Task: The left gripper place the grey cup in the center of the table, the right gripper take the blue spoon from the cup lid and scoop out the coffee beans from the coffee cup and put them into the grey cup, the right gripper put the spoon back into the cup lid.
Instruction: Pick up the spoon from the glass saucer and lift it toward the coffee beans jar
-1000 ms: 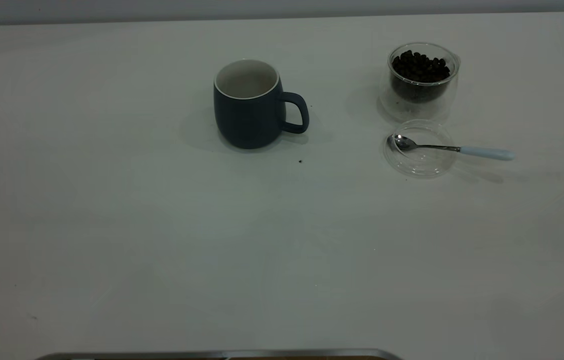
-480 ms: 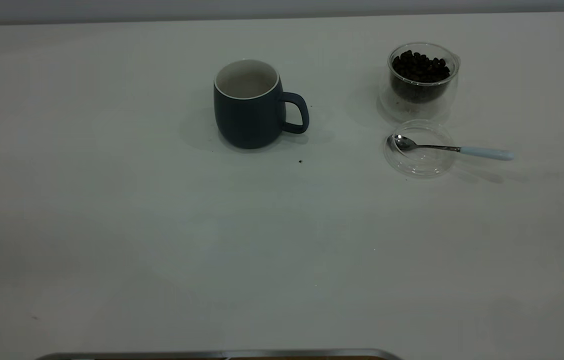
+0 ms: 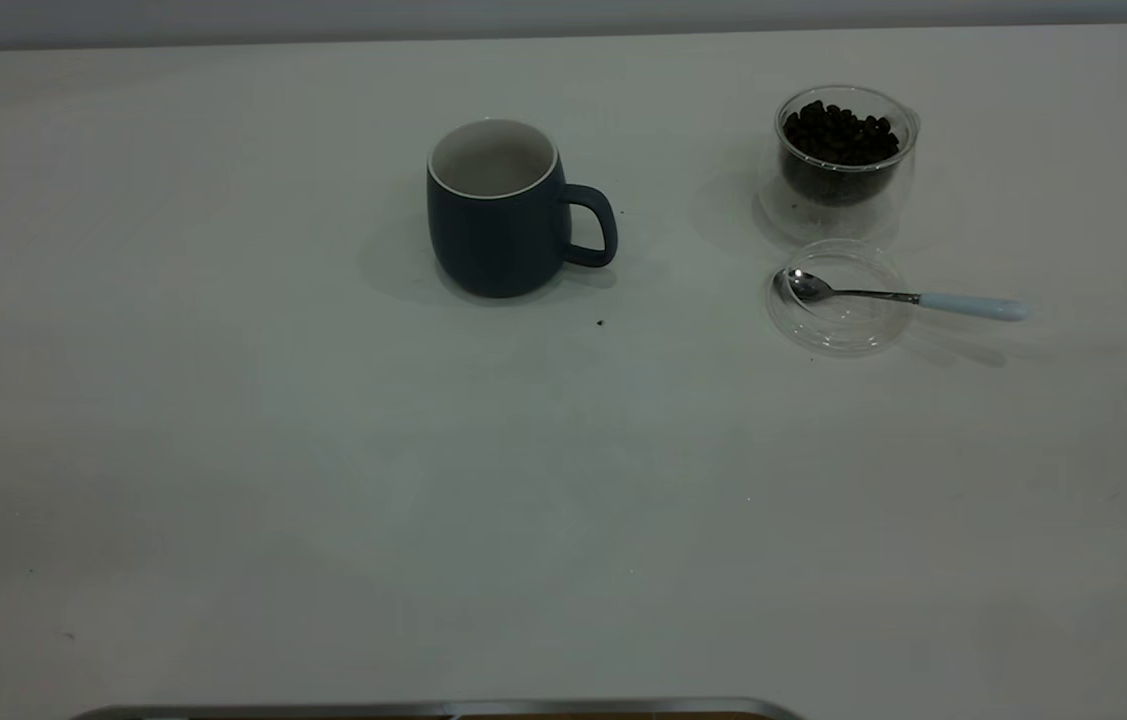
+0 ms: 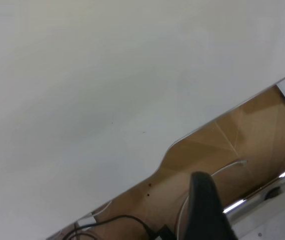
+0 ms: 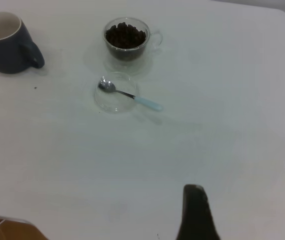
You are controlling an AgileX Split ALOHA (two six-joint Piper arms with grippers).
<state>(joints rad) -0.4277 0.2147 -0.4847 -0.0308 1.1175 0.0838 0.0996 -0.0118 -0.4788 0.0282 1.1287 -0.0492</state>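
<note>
The grey cup stands upright near the table's middle, handle toward the right, and its white inside looks bare. At the far right, the clear coffee cup holds a heap of coffee beans. Just in front of it lies the cup lid. The blue spoon rests with its bowl in the lid and its pale handle pointing right. Neither gripper appears in the exterior view. My right gripper hovers over bare table, well short of the spoon. My left gripper is over the table's edge.
A metal strip runs along the table's near edge. In the left wrist view, brown flooring and cables lie beyond the table's edge. A few dark specks dot the tabletop near the cup.
The cups, lid and spoon have not moved. Only faint shadows shift across the near part of the tabletop.
</note>
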